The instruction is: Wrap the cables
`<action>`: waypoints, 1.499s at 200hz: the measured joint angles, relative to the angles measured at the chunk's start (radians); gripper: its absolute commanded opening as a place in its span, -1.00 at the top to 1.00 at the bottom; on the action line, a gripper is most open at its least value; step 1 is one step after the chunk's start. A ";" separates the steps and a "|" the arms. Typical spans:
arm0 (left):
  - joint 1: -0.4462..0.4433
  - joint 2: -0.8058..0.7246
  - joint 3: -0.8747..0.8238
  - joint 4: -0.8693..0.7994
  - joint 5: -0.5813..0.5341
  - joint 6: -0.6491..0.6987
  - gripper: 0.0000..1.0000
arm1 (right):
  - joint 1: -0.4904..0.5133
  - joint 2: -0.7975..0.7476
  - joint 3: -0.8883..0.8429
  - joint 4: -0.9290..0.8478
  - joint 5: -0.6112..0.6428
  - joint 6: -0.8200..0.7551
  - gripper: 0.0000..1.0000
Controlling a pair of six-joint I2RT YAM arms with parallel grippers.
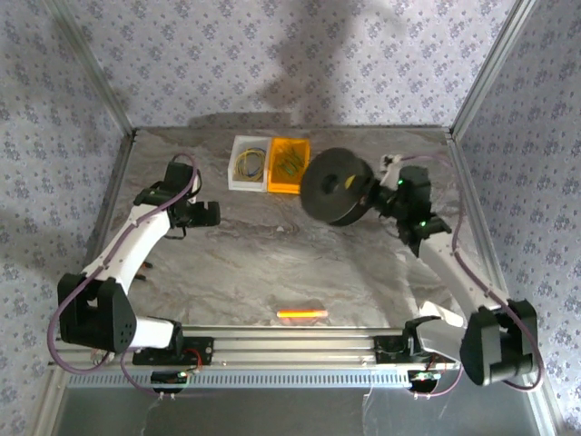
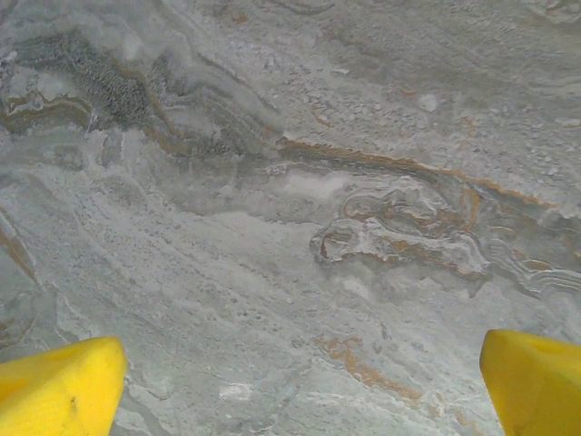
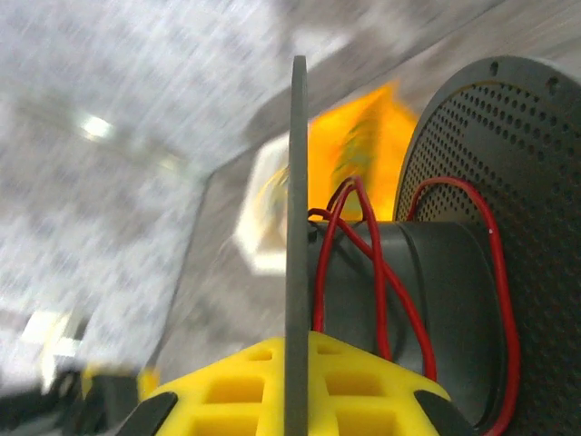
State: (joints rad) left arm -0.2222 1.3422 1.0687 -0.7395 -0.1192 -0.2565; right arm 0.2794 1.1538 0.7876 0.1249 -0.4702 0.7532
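Note:
A black round spool (image 1: 334,186) is held tilted, off the table, at the back right. My right gripper (image 1: 377,195) is shut on its thin flange (image 3: 296,182), with the yellow pads (image 3: 236,391) on either side of it. Thin red wire (image 3: 377,272) loops loosely round the spool's hub (image 3: 436,300). Thin greenish cables (image 1: 289,163) lie in an orange tray (image 1: 277,186) behind the spool. My left gripper (image 1: 207,213) hangs open over the bare marble table (image 2: 272,227) at the left, its yellow fingertips (image 2: 59,386) far apart with nothing between them.
A white tray (image 1: 236,182) with yellow wire loops (image 1: 250,163) stands beside the orange tray at the back. An orange stick (image 1: 301,313) lies near the table's front edge. Metal posts and patterned walls close in the table on three sides.

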 measured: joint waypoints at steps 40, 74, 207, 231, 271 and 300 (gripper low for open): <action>-0.009 -0.035 -0.004 -0.013 0.000 -0.008 -0.99 | 0.264 0.007 -0.124 0.025 -0.023 0.075 1.00; -0.021 -0.046 -0.005 -0.024 -0.001 -0.017 -0.99 | 0.278 0.092 -0.209 0.130 -0.038 0.111 1.00; -0.037 -0.069 -0.023 -0.042 0.001 -0.026 -0.99 | 0.241 0.509 -0.077 0.402 -0.146 0.072 0.64; -0.049 -0.069 -0.026 -0.033 0.005 -0.035 -0.99 | 0.238 0.533 -0.072 0.357 -0.113 0.040 0.53; -0.053 -0.069 -0.030 -0.023 0.012 -0.042 -1.00 | 0.237 0.509 -0.037 0.173 -0.016 -0.077 -0.50; -0.053 -0.069 -0.030 -0.022 0.011 -0.042 -0.99 | 0.232 0.473 0.024 -0.010 0.050 -0.187 -1.00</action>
State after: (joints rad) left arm -0.2756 1.2736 1.0386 -0.7616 -0.1081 -0.2981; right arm 0.5117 1.6264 0.8112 0.1146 -0.4202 0.5659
